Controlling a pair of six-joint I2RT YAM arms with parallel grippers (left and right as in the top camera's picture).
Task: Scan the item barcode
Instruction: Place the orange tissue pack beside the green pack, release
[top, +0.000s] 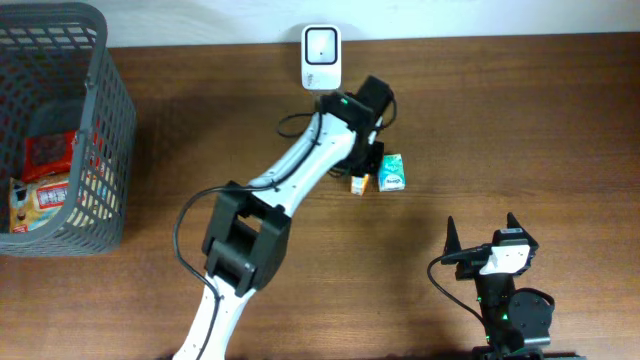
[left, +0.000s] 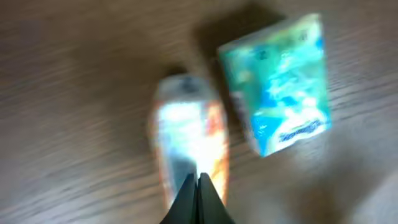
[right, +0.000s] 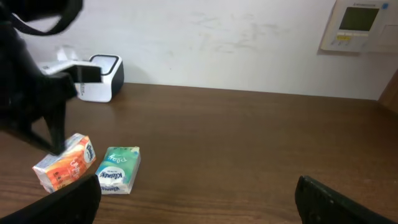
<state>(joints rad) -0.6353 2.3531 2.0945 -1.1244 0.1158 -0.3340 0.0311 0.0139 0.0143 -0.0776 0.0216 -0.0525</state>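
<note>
Two small tissue packs lie on the brown table in front of the white barcode scanner (top: 321, 57): an orange pack (top: 360, 183) and a green pack (top: 392, 172). My left gripper (top: 366, 168) hangs right over the orange pack. In the blurred left wrist view its jaws (left: 199, 177) are shut tip to tip with nothing between them, above the orange pack (left: 186, 137), and the green pack (left: 280, 87) lies to the right. From the right wrist view, the dark left fingers (right: 55, 134) meet the orange pack (right: 65, 163) beside the green pack (right: 119, 169). My right gripper (top: 487, 240) stands open and empty near the front edge.
A grey wire basket (top: 100, 120) holding several packaged items stands at the table's left end. The scanner (right: 99, 78) sits against the white wall, which also carries a control panel (right: 359, 25). The left arm stretches diagonally across the table's middle.
</note>
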